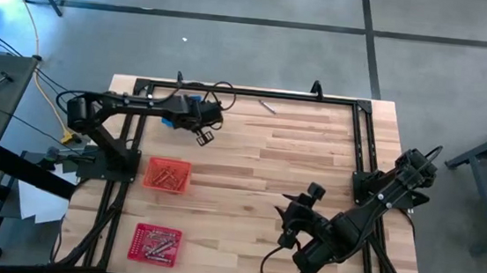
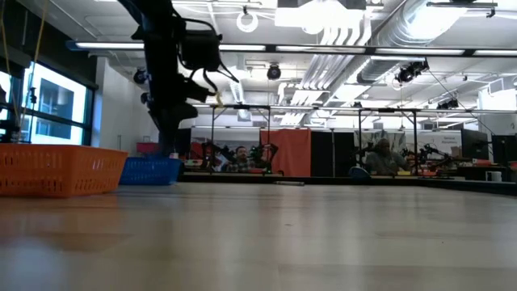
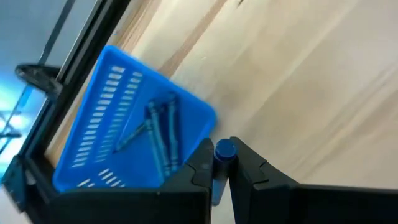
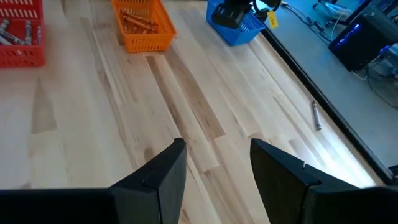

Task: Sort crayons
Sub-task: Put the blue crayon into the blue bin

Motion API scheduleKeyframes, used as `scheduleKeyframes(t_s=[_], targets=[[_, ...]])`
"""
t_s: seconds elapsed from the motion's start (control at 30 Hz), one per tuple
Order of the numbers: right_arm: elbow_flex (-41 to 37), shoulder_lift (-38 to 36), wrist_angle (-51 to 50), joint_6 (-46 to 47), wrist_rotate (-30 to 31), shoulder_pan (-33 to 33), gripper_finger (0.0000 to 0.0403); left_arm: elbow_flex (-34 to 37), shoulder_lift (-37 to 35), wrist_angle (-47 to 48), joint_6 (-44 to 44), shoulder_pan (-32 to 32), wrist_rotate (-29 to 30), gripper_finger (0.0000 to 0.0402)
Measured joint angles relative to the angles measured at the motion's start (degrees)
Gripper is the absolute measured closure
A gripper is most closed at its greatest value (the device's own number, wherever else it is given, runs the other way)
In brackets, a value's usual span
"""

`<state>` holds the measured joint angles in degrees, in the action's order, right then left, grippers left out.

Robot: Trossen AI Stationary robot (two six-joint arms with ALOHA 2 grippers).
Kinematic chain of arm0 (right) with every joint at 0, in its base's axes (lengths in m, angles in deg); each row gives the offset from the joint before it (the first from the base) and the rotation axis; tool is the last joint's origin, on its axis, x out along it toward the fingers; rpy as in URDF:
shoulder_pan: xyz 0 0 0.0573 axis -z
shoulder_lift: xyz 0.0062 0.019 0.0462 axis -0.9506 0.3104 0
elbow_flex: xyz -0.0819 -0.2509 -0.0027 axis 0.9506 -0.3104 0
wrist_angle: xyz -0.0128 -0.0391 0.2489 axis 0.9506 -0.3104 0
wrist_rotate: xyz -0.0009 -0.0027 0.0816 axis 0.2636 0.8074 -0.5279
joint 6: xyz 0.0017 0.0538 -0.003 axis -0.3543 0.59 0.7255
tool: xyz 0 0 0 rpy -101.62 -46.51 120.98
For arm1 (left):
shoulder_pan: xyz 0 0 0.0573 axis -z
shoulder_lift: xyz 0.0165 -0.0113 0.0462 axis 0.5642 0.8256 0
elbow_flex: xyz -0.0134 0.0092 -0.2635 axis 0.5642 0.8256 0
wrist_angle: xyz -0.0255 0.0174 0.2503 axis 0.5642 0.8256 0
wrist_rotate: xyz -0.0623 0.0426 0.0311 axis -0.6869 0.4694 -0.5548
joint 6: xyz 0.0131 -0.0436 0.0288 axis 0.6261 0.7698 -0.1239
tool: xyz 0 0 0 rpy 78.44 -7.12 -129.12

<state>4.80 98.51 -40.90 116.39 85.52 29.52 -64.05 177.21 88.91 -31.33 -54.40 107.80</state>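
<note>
Even, bright indoor light; soft shadows.
Ceiling strip lights (image 2: 266, 50) glare behind the left claw (image 2: 174, 149); blue daylight from window (image 2: 48, 105); near tabletop (image 2: 258, 242) blurred, out of focus.

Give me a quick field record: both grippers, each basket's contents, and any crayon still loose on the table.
left gripper: shut on blue crayon, over the blue basket
right gripper: open, empty, above bare table
blue basket: several blue crayons inside
orange basket: orange crayons inside
red basket: crayons inside
loose crayon: greyish stick by the table's far edge
</note>
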Motion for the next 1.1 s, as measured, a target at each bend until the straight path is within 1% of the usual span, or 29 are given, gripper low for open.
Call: scheduleKeyframes(t_s=[0.07, 0.13, 0.2, 0.3, 0.37, 0.5, 0.67, 0.8, 0.87, 1.0, 1.1], targets=[[0.00, 0.00, 0.01, -0.94, 0.11, 0.06, 0.0231, -0.26, 0.00, -1.07, -0.01, 0.97, 0.00, 0.0394], [0.00, 0.00, 0.02, -1.23, 0.42, 0.35, 0.0231, -1.17, 0.00, -2.14, -0.29, 2.00, 1.65, 0.0394], [0.00, 0.00, 0.00, -1.17, 0.42, 0.48, 0.0231, -2.59, -0.02, -3.29, -1.89, 2.95, 5.11, 0.0394], [0.00, 0.00, -0.02, -1.15, 0.37, 0.72, 0.0231, -4.67, -0.04, -3.06, -4.06, 3.34, 12.18, 0.0394], [0.00, 0.00, -0.02, -0.91, 0.21, 0.72, 0.0231, -5.59, -0.07, -2.49, -4.88, 2.14, 14.49, 0.0394], [0.00, 0.02, -0.04, -0.71, 0.16, 0.35, 0.0231, -5.56, -0.07, -0.18, -4.90, -1.93, 12.77, 0.0394], [0.00, 0.04, -0.02, -0.71, 0.07, -0.50, 0.0231, -5.49, -0.07, 5.25, -2.96, -6.97, 10.80, 0.0394], [0.00, 0.07, -0.02, -0.71, 0.02, -0.91, 0.0231, -5.46, -0.07, 7.61, -4.50, -10.18, 6.12, 0.0394], [0.00, 0.07, -0.02, -0.69, 0.02, -1.16, 0.0231, -5.46, -0.04, 7.66, -4.93, -11.30, 4.02, 0.0394], [0.00, 0.07, 0.00, -0.58, 0.02, -1.53, 0.0231, -5.46, -0.04, 7.41, -5.56, -12.66, 3.62, 0.0394], [0.00, 0.20, 0.00, -0.51, 0.02, -1.66, 0.0231, -5.46, -0.04, 7.40, -6.37, -13.03, 1.85, 0.0394]])
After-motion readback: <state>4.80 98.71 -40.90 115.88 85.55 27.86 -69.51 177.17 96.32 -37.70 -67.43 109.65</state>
